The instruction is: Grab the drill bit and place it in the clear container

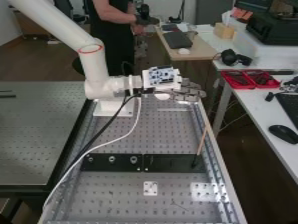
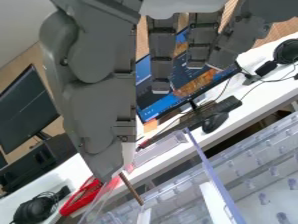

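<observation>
My hand [image 1: 181, 93] is over the far end of the perforated metal bench [image 1: 169, 135] in the high view, its fingers extended towards the right. In the wrist view the hand [image 2: 100, 95] is open, with straight, spread fingers and nothing between them. Transparent plastic edges [image 2: 211, 172], possibly of the clear container, lie beyond the fingers there. On the near part of the bench is a thin dark line [image 1: 179, 204]; I cannot tell whether it is the drill bit.
A thin wooden stick [image 1: 201, 141] leans up from the black strip [image 1: 171, 163] at the bench's right side. A small white plate [image 1: 151, 188] lies nearer. Cables hang from the arm along the left. Red trays [image 1: 249, 79] and a mouse [image 1: 284, 134] are on the white table.
</observation>
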`<state>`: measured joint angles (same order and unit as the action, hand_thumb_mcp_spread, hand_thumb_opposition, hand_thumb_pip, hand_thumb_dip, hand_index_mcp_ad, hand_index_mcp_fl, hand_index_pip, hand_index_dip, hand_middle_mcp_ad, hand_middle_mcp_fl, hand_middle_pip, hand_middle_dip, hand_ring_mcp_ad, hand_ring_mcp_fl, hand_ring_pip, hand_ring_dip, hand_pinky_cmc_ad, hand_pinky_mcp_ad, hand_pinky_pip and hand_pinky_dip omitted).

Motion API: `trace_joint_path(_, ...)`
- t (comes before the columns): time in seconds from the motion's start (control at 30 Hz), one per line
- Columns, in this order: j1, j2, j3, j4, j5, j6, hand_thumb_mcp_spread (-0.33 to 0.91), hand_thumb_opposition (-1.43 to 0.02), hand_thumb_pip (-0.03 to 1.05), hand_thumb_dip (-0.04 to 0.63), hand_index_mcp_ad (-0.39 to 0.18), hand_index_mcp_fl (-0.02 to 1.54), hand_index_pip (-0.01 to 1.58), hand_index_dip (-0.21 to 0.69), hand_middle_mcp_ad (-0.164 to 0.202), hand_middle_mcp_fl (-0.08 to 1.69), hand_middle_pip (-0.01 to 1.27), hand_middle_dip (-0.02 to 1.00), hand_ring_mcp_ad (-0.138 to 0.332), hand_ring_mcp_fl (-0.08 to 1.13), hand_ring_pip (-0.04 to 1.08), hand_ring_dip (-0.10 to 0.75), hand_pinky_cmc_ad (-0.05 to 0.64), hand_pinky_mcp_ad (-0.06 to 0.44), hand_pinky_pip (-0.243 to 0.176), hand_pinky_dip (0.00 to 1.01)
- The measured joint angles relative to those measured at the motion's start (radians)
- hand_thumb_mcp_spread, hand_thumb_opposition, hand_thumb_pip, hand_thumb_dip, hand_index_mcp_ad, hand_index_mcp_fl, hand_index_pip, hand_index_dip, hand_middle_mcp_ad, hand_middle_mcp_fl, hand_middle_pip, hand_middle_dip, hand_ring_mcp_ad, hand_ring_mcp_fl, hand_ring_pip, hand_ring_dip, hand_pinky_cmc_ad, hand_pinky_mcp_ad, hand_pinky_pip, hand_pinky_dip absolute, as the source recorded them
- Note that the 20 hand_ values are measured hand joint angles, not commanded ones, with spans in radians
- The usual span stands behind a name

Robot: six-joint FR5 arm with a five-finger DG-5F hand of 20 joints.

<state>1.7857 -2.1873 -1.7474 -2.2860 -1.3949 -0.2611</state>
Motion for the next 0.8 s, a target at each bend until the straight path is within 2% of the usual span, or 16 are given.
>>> trace_joint_path(0.3, -0.002, 0.003, 0.002, -0.012, -0.001, -0.002, 0.65, -0.99, 0.40, 0.202, -0.138, 1.05, 0.74, 0.216, 0.075, 0.33, 0.13, 0.18, 0.178, 0.09, 0.08, 0.070, 0.393, 0.138, -0.077, 0.18)
trace_joint_path(0.37, -0.004, 0.003, 0.012, -0.049, -0.010, -0.002, 0.62, -0.99, 0.41, 0.209, -0.141, 0.95, 0.77, 0.223, 0.075, 0.32, 0.13, 0.18, 0.178, 0.09, 0.08, 0.070, 0.391, 0.138, -0.077, 0.18)
trace_joint_path(0.4, -0.004, 0.003, 0.015, -0.057, -0.012, -0.002, 0.59, -0.96, 0.42, 0.211, -0.141, 0.83, 0.75, 0.202, 0.075, 0.30, 0.13, 0.18, 0.178, 0.09, 0.08, 0.070, 0.393, 0.140, -0.077, 0.18)
trace_joint_path(0.43, -0.005, 0.002, 0.020, -0.074, -0.020, 0.000, 0.55, -0.93, 0.46, 0.208, -0.141, 0.67, 0.72, 0.164, 0.073, 0.26, 0.13, 0.18, 0.178, 0.09, 0.08, 0.070, 0.391, 0.140, -0.077, 0.18)
trace_joint_path(0.47, -0.006, 0.001, 0.024, -0.083, -0.027, 0.002, 0.52, -0.91, 0.49, 0.208, -0.141, 0.57, 0.68, 0.154, 0.073, 0.24, 0.13, 0.18, 0.178, 0.09, 0.08, 0.070, 0.389, 0.138, -0.077, 0.18)
trace_joint_path(0.57, -0.007, 0.001, 0.026, -0.089, -0.029, 0.003, 0.44, -0.84, 0.56, 0.208, -0.141, 0.39, 0.58, 0.108, 0.075, 0.21, 0.12, 0.18, 0.180, 0.06, 0.08, 0.070, 0.380, 0.138, -0.075, 0.20)
trace_joint_path(0.63, -0.008, 0.001, 0.025, -0.089, -0.028, 0.005, 0.41, -0.80, 0.60, 0.208, -0.138, 0.29, 0.53, 0.091, 0.075, 0.17, 0.12, 0.18, 0.180, 0.05, 0.09, 0.070, 0.367, 0.136, -0.079, 0.22)
trace_joint_path(0.8, -0.009, 0.006, 0.024, -0.087, -0.029, 0.006, 0.38, -0.76, 0.63, 0.211, -0.124, 0.24, 0.51, 0.096, 0.075, 0.15, 0.12, 0.18, 0.180, 0.03, 0.09, 0.070, 0.328, 0.136, -0.079, 0.24)
